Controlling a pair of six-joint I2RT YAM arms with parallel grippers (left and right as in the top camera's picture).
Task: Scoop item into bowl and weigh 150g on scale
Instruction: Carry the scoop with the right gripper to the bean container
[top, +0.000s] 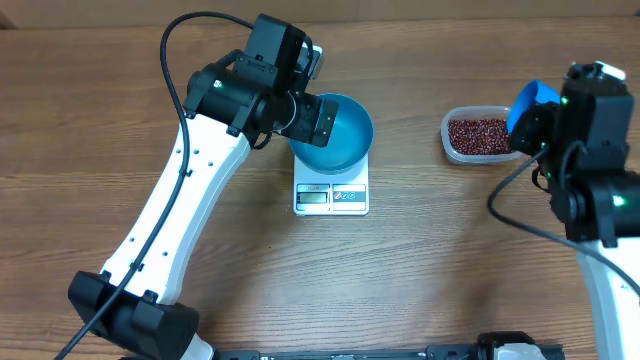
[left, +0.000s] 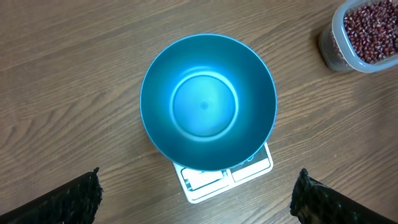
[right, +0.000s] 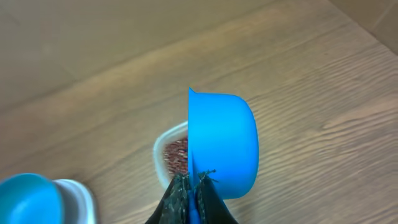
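Blue bowl (left: 208, 102) sits on the scale (top: 331, 196) mid-bench, below the wide-open left gripper (left: 196, 198). The right wrist view shows the right gripper (right: 189, 190) pinching the scoop (right: 224, 146) by its handle, by the tub (top: 447, 135) of beans (top: 478, 133).

We looked down on a brown wood-grain laminate tabletop (top: 450, 250), evenly lit with soft shadows. In the right wrist view, a paler tan surface (right: 380, 9) lay beyond its far edge; wall or floor, we couldn't tell.

empty blue bowl (left: 208, 102) atop white scale (top: 331, 197); beans (top: 478, 134) apart
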